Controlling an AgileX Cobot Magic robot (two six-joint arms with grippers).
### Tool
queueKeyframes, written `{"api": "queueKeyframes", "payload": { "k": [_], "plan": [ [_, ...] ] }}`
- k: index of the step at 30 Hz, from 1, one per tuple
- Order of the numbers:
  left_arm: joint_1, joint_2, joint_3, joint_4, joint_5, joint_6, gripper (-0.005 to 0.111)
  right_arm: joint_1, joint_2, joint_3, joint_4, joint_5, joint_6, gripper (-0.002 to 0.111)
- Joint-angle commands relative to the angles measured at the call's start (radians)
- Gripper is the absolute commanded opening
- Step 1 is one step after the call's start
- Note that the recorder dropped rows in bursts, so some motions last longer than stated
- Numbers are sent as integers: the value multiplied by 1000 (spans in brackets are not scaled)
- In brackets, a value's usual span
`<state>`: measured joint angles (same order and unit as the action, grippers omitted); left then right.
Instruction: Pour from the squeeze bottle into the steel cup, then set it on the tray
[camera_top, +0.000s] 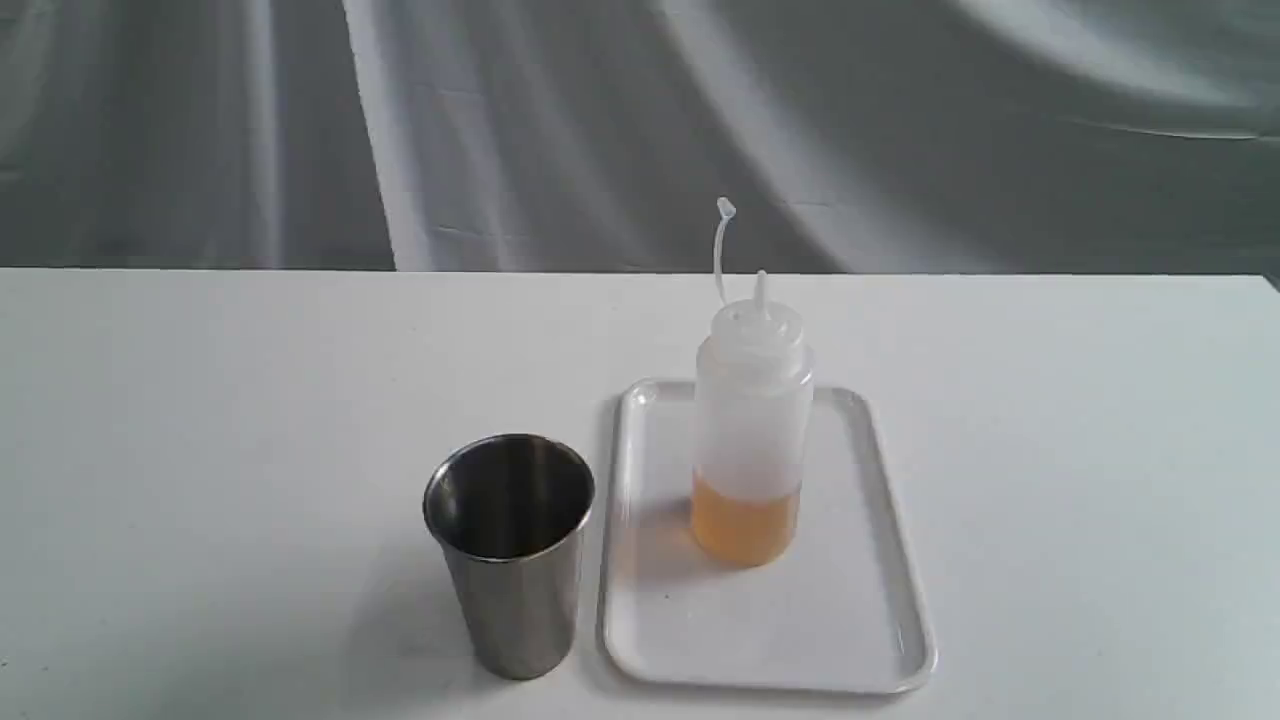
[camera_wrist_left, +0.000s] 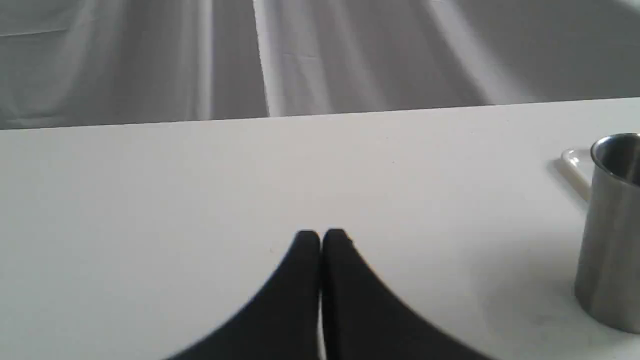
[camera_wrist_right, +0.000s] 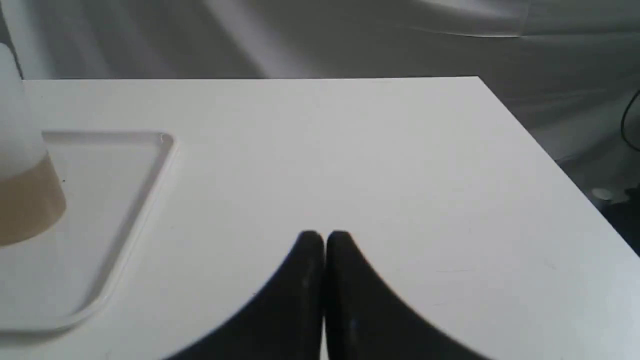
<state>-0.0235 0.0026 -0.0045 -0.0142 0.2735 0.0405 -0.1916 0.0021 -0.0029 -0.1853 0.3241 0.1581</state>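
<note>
Left gripper (camera_wrist_left: 320, 237): black fingers pressed together, nothing between them; hovers well above bare white table top (camera_top: 200, 450).
Right gripper (camera_wrist_right: 324, 239): likewise closed and empty, over bare table towards the outer corner.
Inboard of left gripper: plain shiny stainless-steel tumbler (camera_wrist_left: 612, 225), upright, mouth up, well apart from the fingertips, ahead and towards the other arm.
Inboard of right gripper: flat white rectangular plastic tray with low raised rim (camera_wrist_right: 162, 142), its near corner the closest thing to this tool, yet apart from it.
On the tray: translucent whitish squeeze bottle with cone nozzle (camera_top: 750, 430), standing upright, amber liquid in the lower part, cap off and its strap sticking up.
Why so placed: tumbler sits just beside the tray's edge, not touching, so a pour needs only a short carry. Bottle lies on the right arm's side, so that arm probably does the lifting.
Stage, as judged: tumbler's inside reads dark, contents cannot be told. With the bottle on the tray and both tools idle, either nothing is begun or all is done.
</note>
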Motion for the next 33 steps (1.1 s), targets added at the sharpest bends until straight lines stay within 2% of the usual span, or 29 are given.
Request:
{"api": "queueKeyframes", "payload": {
  "k": [1,33],
  "plan": [
    [2,-3,4,-1,-8,-4,0,-10,-2,3,-2,8,-12,0],
    [2,-3,4,-1,-8,-4,0,-10,-2,3,6,12,-21,0]
  ]
}}
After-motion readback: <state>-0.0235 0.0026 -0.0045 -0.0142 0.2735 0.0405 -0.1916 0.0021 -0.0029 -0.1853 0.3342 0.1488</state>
